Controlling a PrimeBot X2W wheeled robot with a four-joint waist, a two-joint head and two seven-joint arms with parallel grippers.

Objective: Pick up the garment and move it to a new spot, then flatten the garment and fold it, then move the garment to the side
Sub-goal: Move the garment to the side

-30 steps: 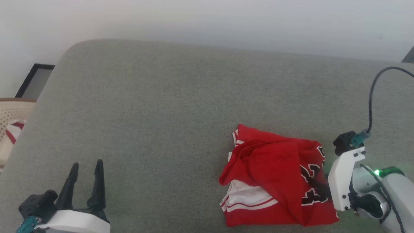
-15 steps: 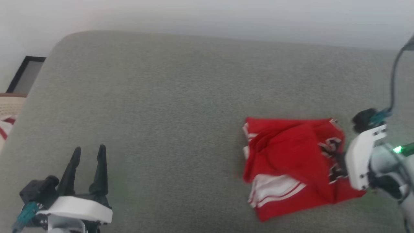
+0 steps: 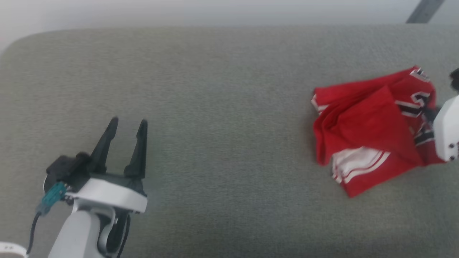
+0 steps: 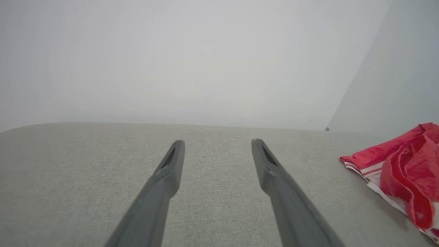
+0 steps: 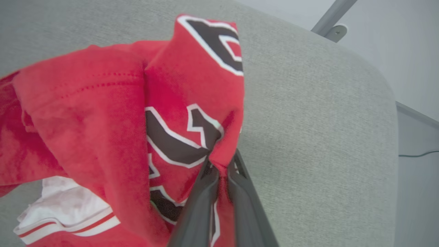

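The garment (image 3: 369, 125), a red T-shirt with white sleeves and black-and-white lettering, lies bunched at the right of the grey cushion (image 3: 222, 107). In the right wrist view my right gripper (image 5: 221, 163) is shut on a fold of the garment (image 5: 113, 113) near the lettering, and the cloth lifts toward the fingers. In the head view its white housing (image 3: 446, 132) sits at the garment's right edge, with the fingers hidden. My left gripper (image 3: 128, 122) stands open over bare cushion at the lower left, nothing between its fingers (image 4: 169, 171). The garment (image 4: 404, 164) shows far to its right.
The cushion's rounded right end (image 5: 377, 103) drops off close to the held fold, with a grey metal leg (image 5: 331, 17) and a cable (image 5: 416, 154) on the floor beyond. A pale wall (image 4: 205, 61) rises behind the cushion's far edge.
My right gripper has shut on the garment's right side and dragged it toward the right and far side of the cushion. The head camera has swung, shifting the whole picture. The left gripper stays open.
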